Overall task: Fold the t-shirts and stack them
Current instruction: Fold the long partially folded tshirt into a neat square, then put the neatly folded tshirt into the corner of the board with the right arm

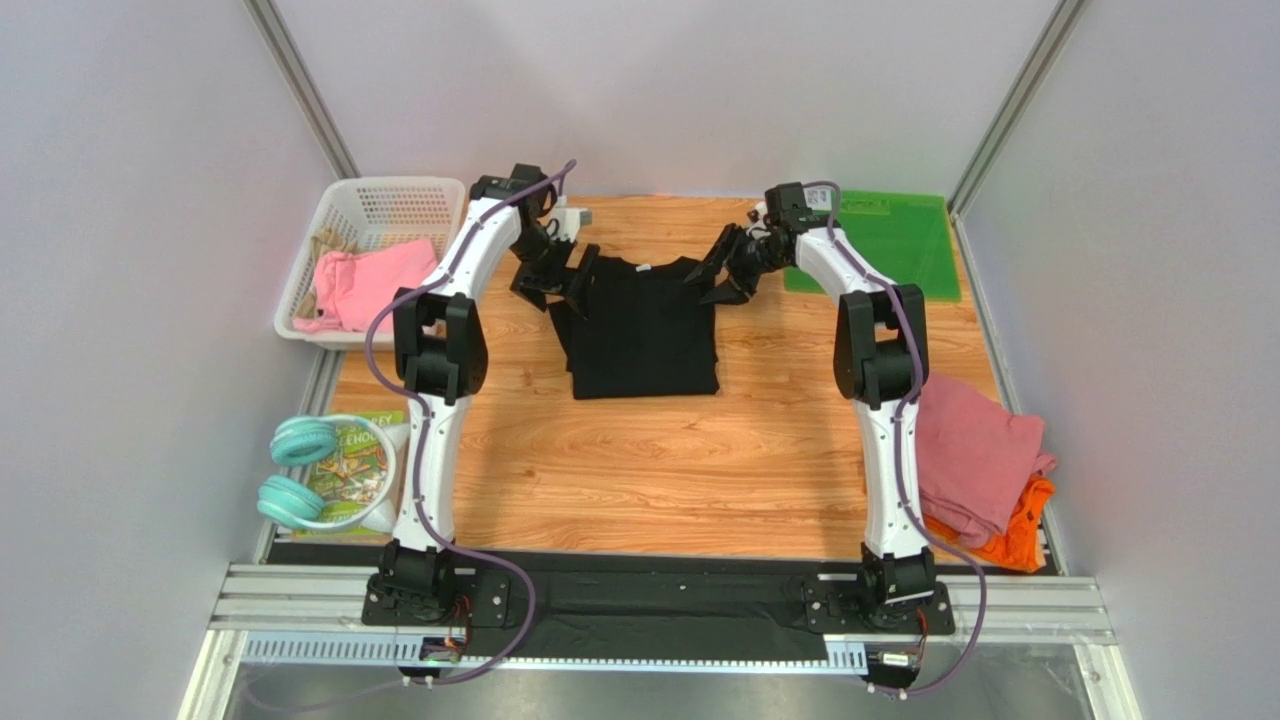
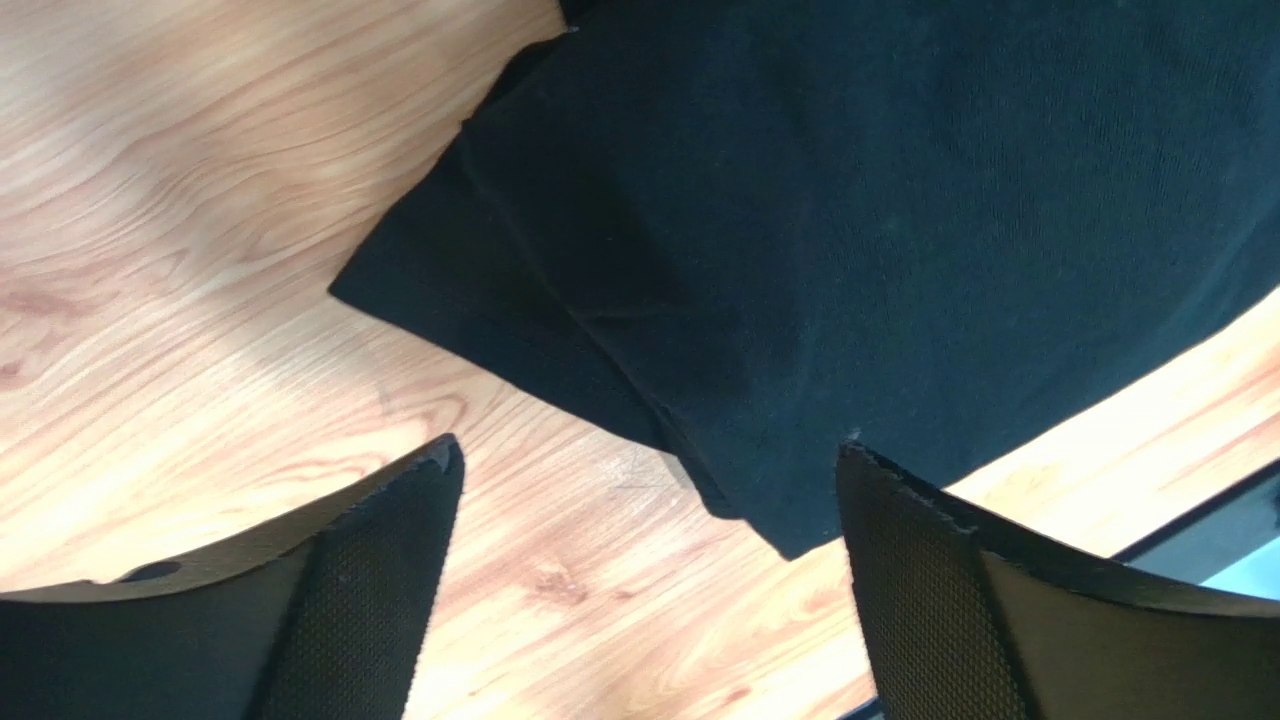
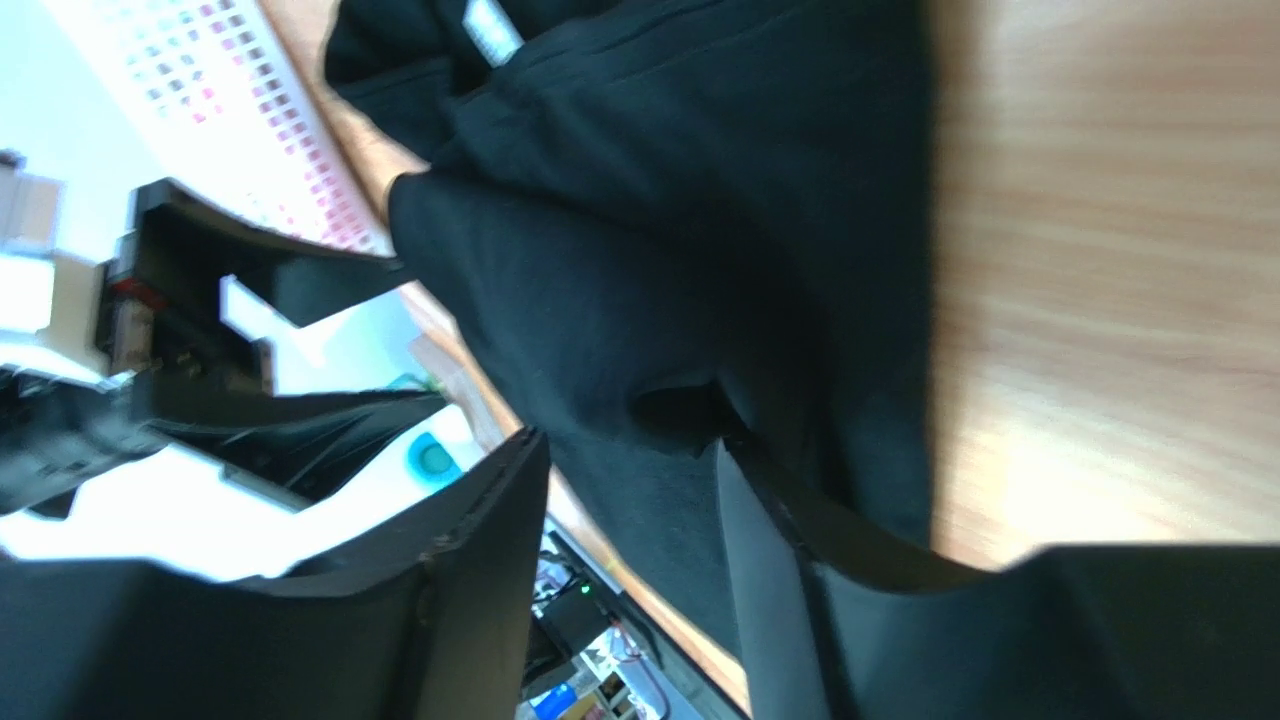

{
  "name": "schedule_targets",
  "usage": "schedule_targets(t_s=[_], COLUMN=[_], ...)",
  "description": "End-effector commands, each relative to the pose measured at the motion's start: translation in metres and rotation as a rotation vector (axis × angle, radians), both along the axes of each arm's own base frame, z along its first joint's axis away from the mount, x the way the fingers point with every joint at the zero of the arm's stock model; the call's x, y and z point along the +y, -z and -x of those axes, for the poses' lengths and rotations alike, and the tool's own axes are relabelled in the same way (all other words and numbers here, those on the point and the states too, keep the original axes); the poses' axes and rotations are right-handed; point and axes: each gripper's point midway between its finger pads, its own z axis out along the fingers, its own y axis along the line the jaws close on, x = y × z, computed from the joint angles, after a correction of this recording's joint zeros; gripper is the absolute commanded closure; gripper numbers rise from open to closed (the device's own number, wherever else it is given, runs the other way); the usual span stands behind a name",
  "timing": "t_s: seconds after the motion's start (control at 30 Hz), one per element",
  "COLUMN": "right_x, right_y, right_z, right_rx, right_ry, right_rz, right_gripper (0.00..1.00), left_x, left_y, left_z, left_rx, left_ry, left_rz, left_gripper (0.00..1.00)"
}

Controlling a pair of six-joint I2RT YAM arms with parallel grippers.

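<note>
black shirt (image 1: 643, 330): lies flat in the middle of the far half of the table (image 1: 676, 465), sleeves already turned in, so it's a roughly square shape with the collar end toward the back wall

other shirts: dusty-pink shirt (image 1: 977, 450) lies folded at the right edge of the table with the orange shirt (image 1: 1025, 537) poking out from under it, both well apart from the black one, I'd say

left gripper (image 1: 553, 285): at the far left shoulder corner, jaws wide apart; the wrist view shows the folded sleeve edge ahead of the fingertips (image 2: 383, 525), with wood and a corner of the black cloth between them and no cloth held

right gripper (image 1: 721, 278): at the far right shoulder corner, jaws apart too, but a fold of black cloth sits in the gap; doesn't look pinched to me

how it'll handle: light, floppy knit with no stiffness at all, so it sags and drags wherever it isn't held; the layered sleeves will probably slide open if only the top layer gets caught

where to grab: both far corners at once, pinching through all the layers at the shoulder edge, then carry them toward the near hem evenly

watch out for: one corner leading the other, which skews the fold

green mat (image 1: 894, 248): stiff and flat at the back right, leave it alone
</note>
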Motion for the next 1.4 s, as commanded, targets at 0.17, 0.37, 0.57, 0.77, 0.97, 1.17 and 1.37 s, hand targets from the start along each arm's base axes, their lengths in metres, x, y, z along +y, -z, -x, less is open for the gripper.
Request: schedule_targets(t_s=[0.17, 0.37, 0.57, 0.77, 0.97, 1.17, 1.37], right_x=[-0.042, -0.004, 0.085, 0.111, 0.089, 0.073, 0.068], right_y=[-0.055, -0.120, -0.139, -0.075, 0.019, 0.037, -0.061], right_z=[-0.024, 0.012, 0.048, 0.032, 0.025, 0.023, 0.025], right_rx=[-0.177, -0.326, -0.324, -0.141, 0.042, 0.075, -0.123], right_ry=[0.055, -0.087, -0.344, -0.342, -0.257, -0.238, -0.290], right_rz=[0.206, 0.163, -0.128, -0.348, -0.284, -0.263, -0.298], right_gripper=[0.39, 0.42, 0.45, 0.47, 0.45, 0.45, 0.43], left_x=[-0.009, -0.021, -0.003, -0.009, -0.002, -0.003, -0.001], left_y=[-0.122, -0.197, -0.242, -0.235, -0.243, -0.239, -0.229], left_z=[0.004, 0.057, 0.068, 0.089, 0.102, 0.112, 0.117], left_rx=[-0.255, -0.356, -0.419, -0.334, -0.373, -0.347, -0.336], left_ry=[-0.009, 0.050, -0.039, -0.003, 0.029, 0.043, 0.049], left_rz=[0.122, 0.301, 0.412, 0.464, 0.459, 0.469, 0.460], left_gripper=[0.00, 0.00, 0.00, 0.00, 0.00, 0.00, 0.00])
